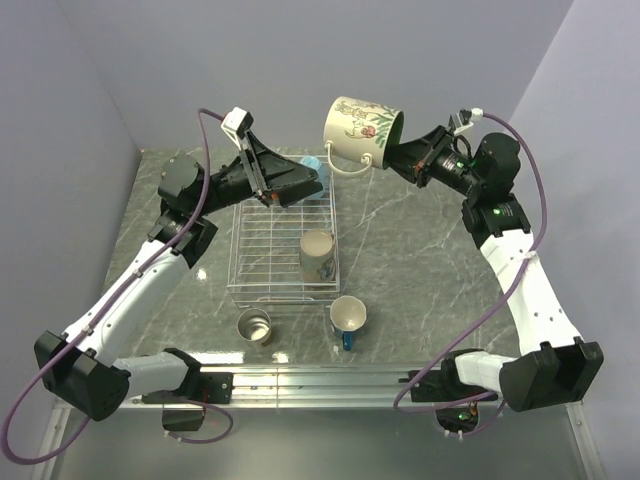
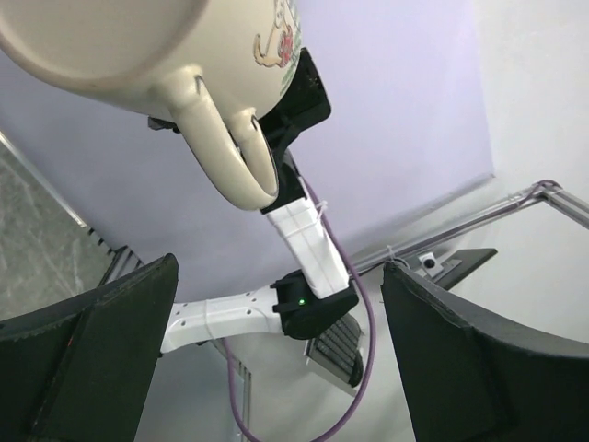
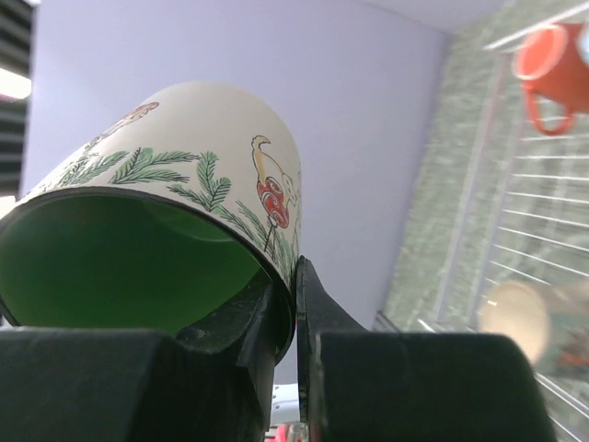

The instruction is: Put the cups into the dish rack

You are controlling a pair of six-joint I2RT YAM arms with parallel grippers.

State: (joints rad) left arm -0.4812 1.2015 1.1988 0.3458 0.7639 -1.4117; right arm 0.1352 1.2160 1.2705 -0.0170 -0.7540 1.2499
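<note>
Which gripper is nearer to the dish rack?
Left. The left gripper hangs over the dish rack, at its far end; the right gripper, holding a white cup, is right of it.

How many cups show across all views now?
6: white cup in the right gripper; beige in the rack; steel and blue-handled white on the table; light blue half hidden behind the left gripper; orange seen only from the right wrist.

R gripper (image 1: 397, 151) holds white mug (image 1: 361, 129).
</note>
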